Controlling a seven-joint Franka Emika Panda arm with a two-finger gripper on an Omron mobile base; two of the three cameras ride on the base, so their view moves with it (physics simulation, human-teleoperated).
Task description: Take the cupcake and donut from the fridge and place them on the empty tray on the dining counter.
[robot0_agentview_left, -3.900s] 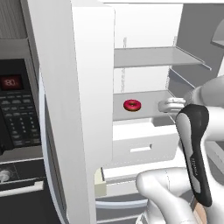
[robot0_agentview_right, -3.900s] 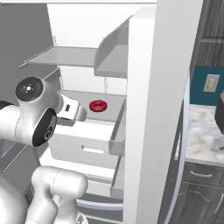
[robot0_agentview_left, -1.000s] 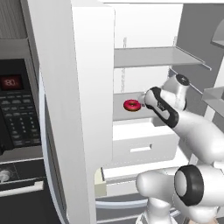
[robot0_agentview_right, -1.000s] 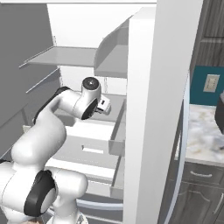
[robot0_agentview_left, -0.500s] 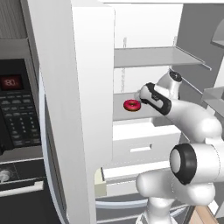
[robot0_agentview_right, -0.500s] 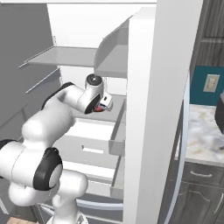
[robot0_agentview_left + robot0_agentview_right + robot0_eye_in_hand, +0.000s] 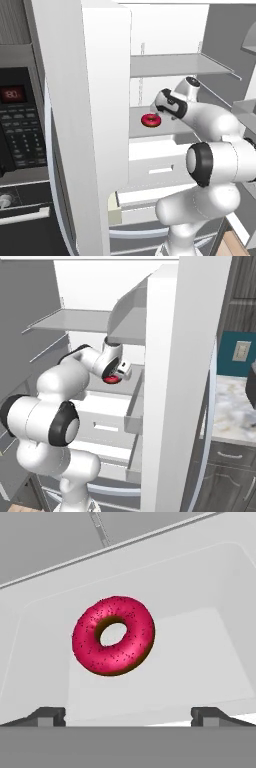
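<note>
Right base view: the arm's hand covers only the upper part of the donut (image 7: 111, 379). Hand view: gripper (image 7: 128, 716) fingertips in view near the bottom edge.

At mid-frame of the hand view, bare white shelf surrounds the donut (image 7: 113, 635) on every side. The pincer (image 7: 128, 714) has its tips spread wide below it. In the left base view, a grey shelf (image 7: 180, 65) roofs the space above, upper right.

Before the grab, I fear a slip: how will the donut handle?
The donut lies flat, so it probably won't roll. Its glossy glaze may be slippery. Small and ring-shaped, it is likely light, and the open gripper could dent it.
</note>
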